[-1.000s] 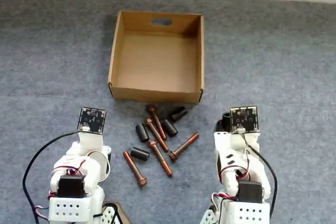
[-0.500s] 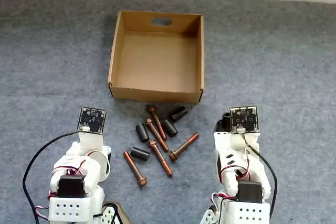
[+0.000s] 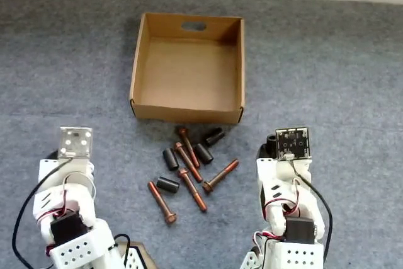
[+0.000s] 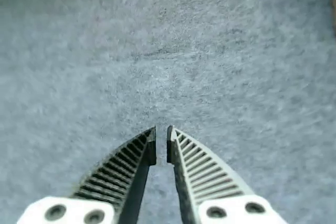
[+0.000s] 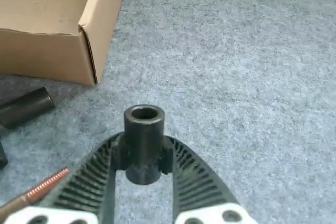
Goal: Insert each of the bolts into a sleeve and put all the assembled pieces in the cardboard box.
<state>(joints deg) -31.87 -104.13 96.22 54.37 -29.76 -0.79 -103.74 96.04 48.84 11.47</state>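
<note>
While the right arm holds a sleeve ready, no bolt has been picked up to meet it.
On the grey carpeted desk (image 3: 327, 61) stands the open brown cardboard box (image 3: 186, 113), empty; just in front of it lie five copper-coloured bolts (image 3: 193, 190) and four loose short black cylindrical sleeves (image 3: 168, 185). The right gripper (image 5: 142, 156) has its fingers clamped on a fifth, held black sleeve (image 5: 143, 129), bore upward. The left gripper (image 4: 161, 145), fingers almost together and empty, has swung outward from the pile over bare carpet; it likely must return, open, and take a bolt.
</note>
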